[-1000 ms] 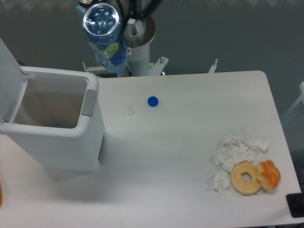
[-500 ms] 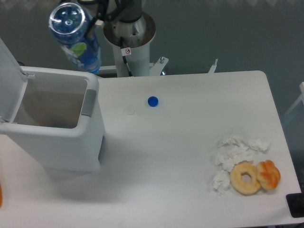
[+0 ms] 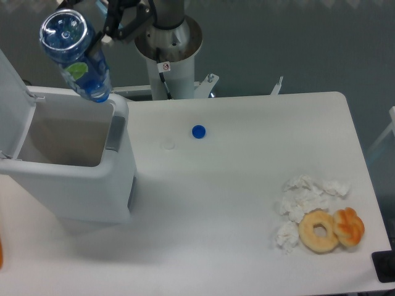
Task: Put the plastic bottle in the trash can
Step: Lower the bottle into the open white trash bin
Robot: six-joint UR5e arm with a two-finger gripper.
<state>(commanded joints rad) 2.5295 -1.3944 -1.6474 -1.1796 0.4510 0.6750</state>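
The white counter (image 3: 247, 203) fills most of the view, with the arm's grey pedestal (image 3: 168, 55) rising just behind its back edge. The trash can (image 3: 80, 185) stands at the counter's left edge, its hinged lid (image 3: 11, 92) swung up to the left and its mouth open, the grey handle recess (image 3: 115, 132) facing the middle of the counter.

The plastic bottle (image 3: 75, 55) hangs in the air above the back right corner of the trash can's mouth. It is tilted, its clear round base turned toward the camera and its lower end, below the blue-and-green label, overlapping the can's back rim in the picture; whether it touches that rim cannot be told. The gripper (image 3: 102, 34) meets the bottle on its right side, near the top left corner of the view, and its dark fingers appear to be pinching the bottle.

Near the counter's front right corner lies a heap of crumpled white tissue (image 3: 305, 200), with a pale ring doughnut (image 3: 319, 230) touching it and an orange pastry (image 3: 349, 226) just beside the doughnut. A small blue bottle cap (image 3: 198, 131) sits toward the back edge, right of the can, with a faint clear ring (image 3: 168, 145) near it.
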